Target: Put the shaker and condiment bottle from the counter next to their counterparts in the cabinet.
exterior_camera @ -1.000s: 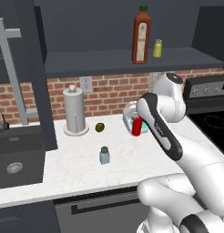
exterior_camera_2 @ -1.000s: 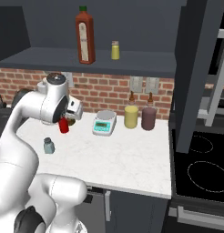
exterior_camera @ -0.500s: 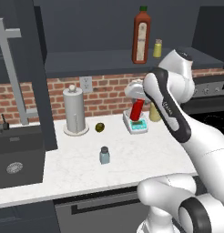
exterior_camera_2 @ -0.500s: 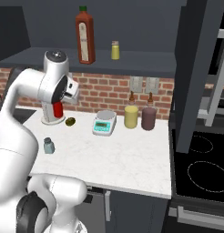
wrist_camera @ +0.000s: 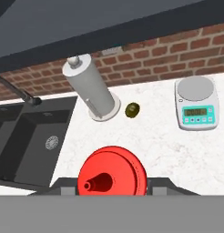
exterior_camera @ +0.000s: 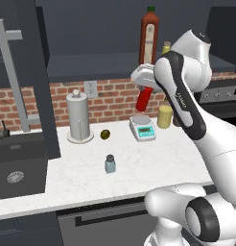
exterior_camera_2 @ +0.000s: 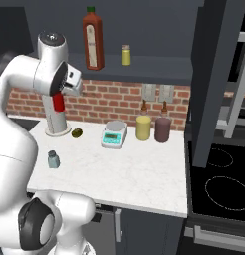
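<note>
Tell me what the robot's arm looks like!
The arm is glossy white and chunky, built from rounded tube sections. Dark grey, almost black bands and caps mark its joints, including a long dark strip down one link. The gripper at its end is a pale blocky hand. No cables or writing can be seen on it.

Paper towel roll (exterior_camera: 79, 117) upright on its holder at the back by the brick wall (exterior_camera: 110, 98), small dark olive-like item (exterior_camera: 105, 134) just beside it, then a digital kitchen scale (exterior_camera: 142, 128) further right. Yellow jar (exterior_camera_2: 143, 127) and dark maroon jar (exterior_camera_2: 163, 129) side by side at the wall under an outlet plate (exterior_camera_2: 158, 92). Black sink (wrist_camera: 27, 145) with tap (exterior_camera: 12, 72) at one end, black stovetop (exterior_camera_2: 221, 179) at the other.
</note>
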Robot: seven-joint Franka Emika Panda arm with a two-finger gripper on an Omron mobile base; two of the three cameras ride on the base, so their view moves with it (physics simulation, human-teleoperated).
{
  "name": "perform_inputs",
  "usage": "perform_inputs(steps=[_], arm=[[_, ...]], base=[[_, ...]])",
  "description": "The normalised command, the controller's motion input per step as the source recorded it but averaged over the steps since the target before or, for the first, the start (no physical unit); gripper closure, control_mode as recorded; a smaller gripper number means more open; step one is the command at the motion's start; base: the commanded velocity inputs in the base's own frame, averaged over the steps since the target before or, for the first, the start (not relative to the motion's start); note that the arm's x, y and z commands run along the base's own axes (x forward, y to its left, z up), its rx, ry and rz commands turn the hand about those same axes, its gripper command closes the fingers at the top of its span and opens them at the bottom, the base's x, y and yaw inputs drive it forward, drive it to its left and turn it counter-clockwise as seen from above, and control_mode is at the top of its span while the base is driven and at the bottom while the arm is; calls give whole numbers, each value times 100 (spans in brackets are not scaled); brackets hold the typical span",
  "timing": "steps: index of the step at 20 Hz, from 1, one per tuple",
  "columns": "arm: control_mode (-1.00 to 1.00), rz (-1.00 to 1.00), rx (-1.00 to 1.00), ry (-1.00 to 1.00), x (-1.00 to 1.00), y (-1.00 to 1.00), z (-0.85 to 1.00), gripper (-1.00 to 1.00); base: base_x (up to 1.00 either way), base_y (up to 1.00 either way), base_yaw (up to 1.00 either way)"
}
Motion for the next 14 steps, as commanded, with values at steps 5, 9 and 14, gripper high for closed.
perform_inputs(steps=[5,9,14], arm=[[-100,0,3,0,1,8,100,100],[-100,0,0,-8,-4,18,67,100],[-100,0,0,-12,-6,27,0,100]], base=[[0,0,0],[0,0,0],[0,0,0]])
